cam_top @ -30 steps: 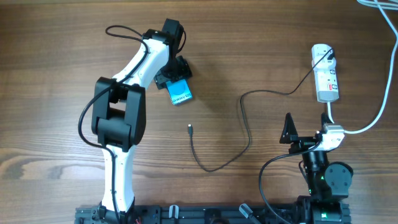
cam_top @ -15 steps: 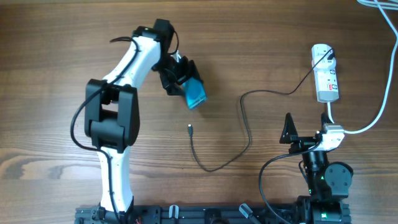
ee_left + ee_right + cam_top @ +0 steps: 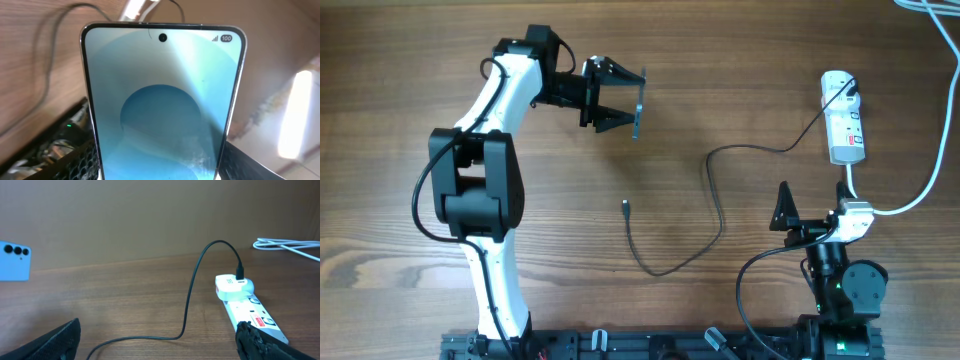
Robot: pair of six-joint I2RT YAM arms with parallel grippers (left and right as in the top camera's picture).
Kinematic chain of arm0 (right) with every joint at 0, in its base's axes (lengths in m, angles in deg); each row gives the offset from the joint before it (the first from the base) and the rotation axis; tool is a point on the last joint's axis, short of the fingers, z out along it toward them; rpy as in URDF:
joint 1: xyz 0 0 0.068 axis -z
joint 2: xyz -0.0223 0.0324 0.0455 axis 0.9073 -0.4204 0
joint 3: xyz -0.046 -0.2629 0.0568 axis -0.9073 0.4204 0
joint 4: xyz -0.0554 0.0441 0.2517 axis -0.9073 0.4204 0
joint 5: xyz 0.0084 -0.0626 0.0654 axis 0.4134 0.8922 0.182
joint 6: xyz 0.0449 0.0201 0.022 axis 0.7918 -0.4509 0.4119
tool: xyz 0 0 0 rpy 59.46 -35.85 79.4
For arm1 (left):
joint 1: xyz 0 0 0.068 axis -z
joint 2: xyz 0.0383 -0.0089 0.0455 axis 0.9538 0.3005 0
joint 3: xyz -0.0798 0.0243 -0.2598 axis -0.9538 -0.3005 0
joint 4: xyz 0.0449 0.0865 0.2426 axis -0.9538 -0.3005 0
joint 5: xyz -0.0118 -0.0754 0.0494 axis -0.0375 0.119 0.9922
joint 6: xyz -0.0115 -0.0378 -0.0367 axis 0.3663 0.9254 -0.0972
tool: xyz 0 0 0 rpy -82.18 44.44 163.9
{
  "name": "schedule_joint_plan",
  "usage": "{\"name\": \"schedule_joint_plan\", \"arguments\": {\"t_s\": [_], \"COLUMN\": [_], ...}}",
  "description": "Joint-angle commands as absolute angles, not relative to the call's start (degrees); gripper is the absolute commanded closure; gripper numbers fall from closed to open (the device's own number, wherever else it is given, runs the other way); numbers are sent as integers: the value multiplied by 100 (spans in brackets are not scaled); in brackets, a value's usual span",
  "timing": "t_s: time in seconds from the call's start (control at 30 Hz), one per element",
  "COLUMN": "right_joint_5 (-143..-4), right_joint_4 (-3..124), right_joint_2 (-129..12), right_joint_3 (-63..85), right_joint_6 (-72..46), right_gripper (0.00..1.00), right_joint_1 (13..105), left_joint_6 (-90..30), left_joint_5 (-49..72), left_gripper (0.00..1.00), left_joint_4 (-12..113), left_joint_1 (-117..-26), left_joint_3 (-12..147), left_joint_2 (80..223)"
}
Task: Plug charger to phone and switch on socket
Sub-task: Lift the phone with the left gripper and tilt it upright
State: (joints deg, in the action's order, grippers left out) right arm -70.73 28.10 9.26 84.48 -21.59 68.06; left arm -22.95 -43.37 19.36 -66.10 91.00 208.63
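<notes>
My left gripper [image 3: 631, 106] is shut on the phone [image 3: 637, 108] and holds it off the table at the upper middle, edge-on to the overhead camera. In the left wrist view the phone's teal and light-blue screen [image 3: 162, 95] fills the frame between my two fingers. The charger's thin black cable [image 3: 718, 215] snakes across the table, its connector tip [image 3: 625, 207] lying free below the phone. Its other end goes to the white socket [image 3: 843, 120] at the far right. My right gripper [image 3: 814, 203] rests open near the socket with nothing between its fingers [image 3: 55, 340].
A thick white lead [image 3: 923, 190] runs from the socket's near end off to the right edge. The right wrist view shows the socket [image 3: 250, 311], the white adapter [image 3: 233, 286] plugged into it, and the phone's light-blue back [image 3: 14, 261] at far left.
The left arm has swung up and to the left, carrying the phone to the right and turning it from slanted above the table to standing on edge. The right arm has not moved.
</notes>
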Motion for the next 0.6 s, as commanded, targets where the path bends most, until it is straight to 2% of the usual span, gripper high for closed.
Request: {"name": "schedule_joint_plan", "arguments": {"t_s": [0.0, 0.33, 0.47, 0.57], "right_joint_5": [-6994, -6994, -7042, -7324], "right_joint_4": [2792, 2792, 2788, 2753], "right_joint_2": [934, 934, 934, 934], "right_joint_3": [8454, 8454, 8454, 8452], "right_joint_6": [-2083, -2083, -2015, -387], "right_gripper": [0, 0, 0, 0], "right_joint_1": [6795, 6795, 6795, 6795], "left_joint_6": [-2256, -1174, -1137, -1137], "left_joint_5": [-5148, -5148, -5148, -5148], "left_gripper": [27, 29, 28, 28], "left_joint_4": [1929, 1925, 1787, 1761], "left_joint_1": [-6736, -6824, -6824, -6824], "left_joint_3": [9073, 9073, 9073, 9073], "left_joint_2": [20579, 20579, 20579, 20579]}}
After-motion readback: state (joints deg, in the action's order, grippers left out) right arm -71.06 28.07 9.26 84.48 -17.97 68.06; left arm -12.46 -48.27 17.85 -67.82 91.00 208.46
